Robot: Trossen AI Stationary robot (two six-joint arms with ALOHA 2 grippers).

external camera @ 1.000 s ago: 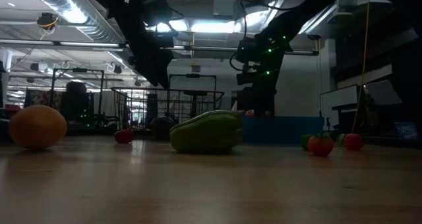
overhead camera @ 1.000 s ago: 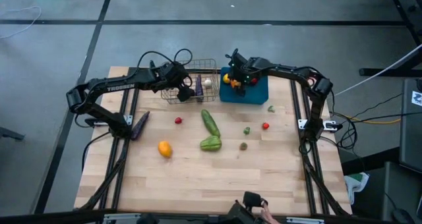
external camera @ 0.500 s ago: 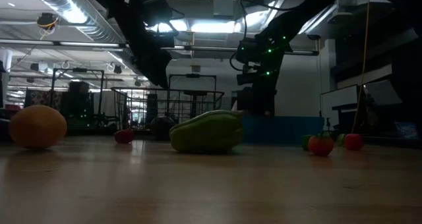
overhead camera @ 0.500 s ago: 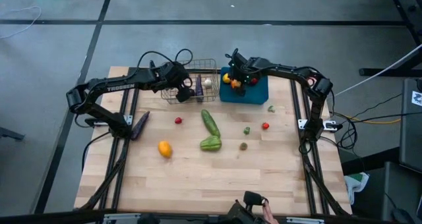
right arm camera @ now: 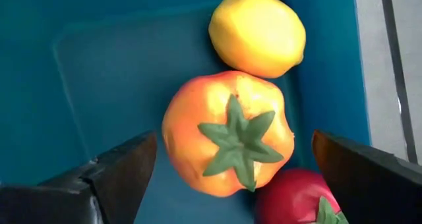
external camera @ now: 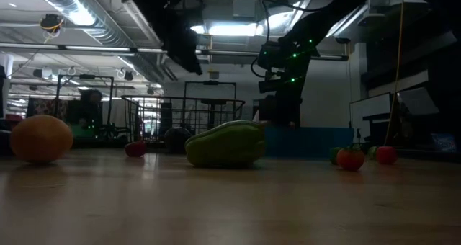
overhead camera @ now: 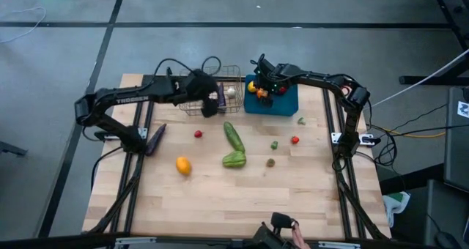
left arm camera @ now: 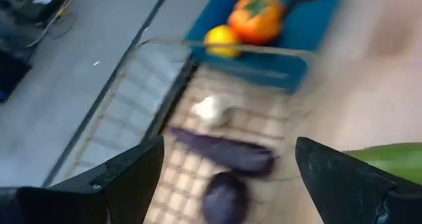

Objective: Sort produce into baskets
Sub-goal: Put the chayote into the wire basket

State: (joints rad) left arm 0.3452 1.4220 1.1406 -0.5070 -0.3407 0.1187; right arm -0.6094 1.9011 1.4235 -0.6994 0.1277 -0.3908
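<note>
Wooden table [overhead camera: 220, 198] on grey floor [overhead camera: 58, 58]; both arms' jaws spread wide, empty, over the baskets.

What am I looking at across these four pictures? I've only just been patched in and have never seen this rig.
Two robot arms work at a wooden table. One camera looks straight down, one sits at tabletop height, and one rides on each wrist. The left gripper, open and empty, hovers over the wire basket, which holds eggplants and garlic. The right gripper, also open, hangs over the blue bin containing a lemon and tomatoes. A cucumber, pepper and orange remain unsorted.
</note>
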